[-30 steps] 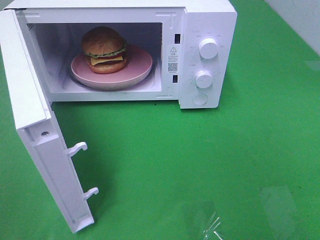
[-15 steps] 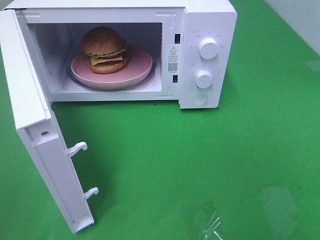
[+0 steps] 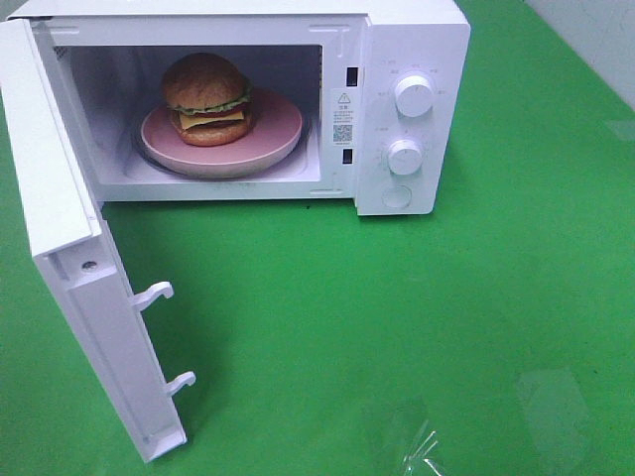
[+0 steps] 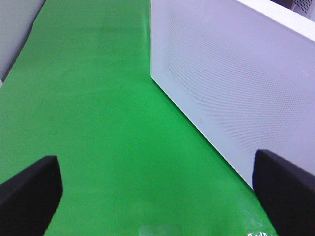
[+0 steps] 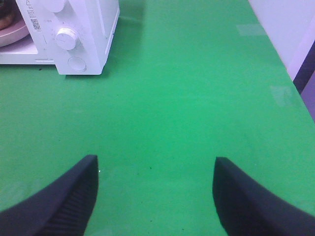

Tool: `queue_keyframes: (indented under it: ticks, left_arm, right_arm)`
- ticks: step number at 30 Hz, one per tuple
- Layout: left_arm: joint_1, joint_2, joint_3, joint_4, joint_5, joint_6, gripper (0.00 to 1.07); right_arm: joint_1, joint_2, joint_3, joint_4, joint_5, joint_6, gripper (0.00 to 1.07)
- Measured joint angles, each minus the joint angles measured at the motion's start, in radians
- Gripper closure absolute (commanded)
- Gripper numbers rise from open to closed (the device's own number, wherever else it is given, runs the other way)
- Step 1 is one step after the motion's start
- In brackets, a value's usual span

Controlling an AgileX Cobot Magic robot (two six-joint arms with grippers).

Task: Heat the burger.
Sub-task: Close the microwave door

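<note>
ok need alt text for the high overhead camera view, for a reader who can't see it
A burger sits on a pink plate inside a white microwave whose door hangs wide open to the left. The microwave stands on a green table, its control panel with two knobs on the right. No robot arm shows in this view.

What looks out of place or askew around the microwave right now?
Nothing spilled or damaged. The glossy-bunned burger sits upright but off-centre, toward the left of the round pink plate, inside the white microwave, whose door hangs wide open. A crinkled clear film scrap lies on the green mat.
</note>
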Motion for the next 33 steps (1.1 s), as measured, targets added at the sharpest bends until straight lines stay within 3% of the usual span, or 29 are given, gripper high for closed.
queue_keyframes:
  ticks: [33]
  left_arm:
    - [0.0,0.0,0.0,0.0,0.0,0.0,0.09]
  right_arm:
    - [0.0,0.0,0.0,0.001,0.0,0.0,0.44]
